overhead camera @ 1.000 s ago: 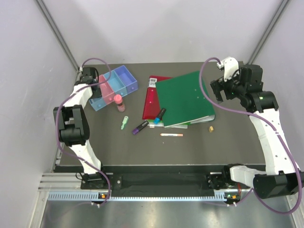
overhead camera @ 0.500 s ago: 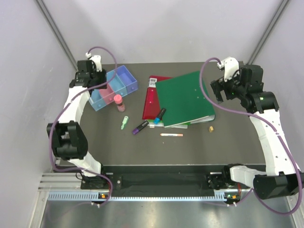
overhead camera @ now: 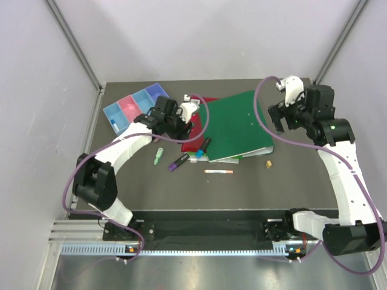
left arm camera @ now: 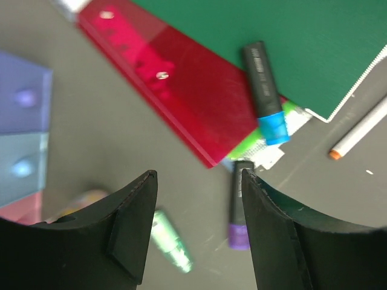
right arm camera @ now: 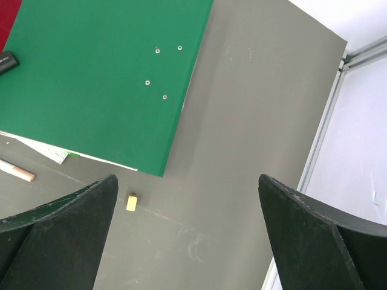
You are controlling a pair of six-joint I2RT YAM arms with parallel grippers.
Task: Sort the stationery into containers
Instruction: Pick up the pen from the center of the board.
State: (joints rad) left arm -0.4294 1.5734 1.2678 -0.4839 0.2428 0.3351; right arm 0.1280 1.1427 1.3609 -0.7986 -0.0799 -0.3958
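Swung off the bins (overhead camera: 134,104) across the desk (overhead camera: 254,181) with the left claw (left arm camera: 198,181): half open, gripping nothing, hovering over green marker (left arm camera: 172,248) and purple-capped highlighter (left arm camera: 240,205). Dark marker (left arm camera: 265,90), blue-capped, lying on the red folder (left arm camera: 181,90). Cannot make out the blurred pinkish shape (left arm camera: 84,199) by one finger. Right claw (right arm camera: 187,181) spread wide, empty, above the tan nub (right arm camera: 131,202).

On dark grey table (overhead camera: 151,187): joined row of four bins (overhead camera: 134,107) at ten o'clock, red folder (overhead camera: 192,138) near centre, green binder (overhead camera: 233,124) overlapping it toward two. Toward eight, pale green marker (overhead camera: 158,155) and purple-black highlighter (overhead camera: 178,161), apart. At six, thin white-orange pen (overhead camera: 218,171); at four, tiny tan nub (overhead camera: 268,163).
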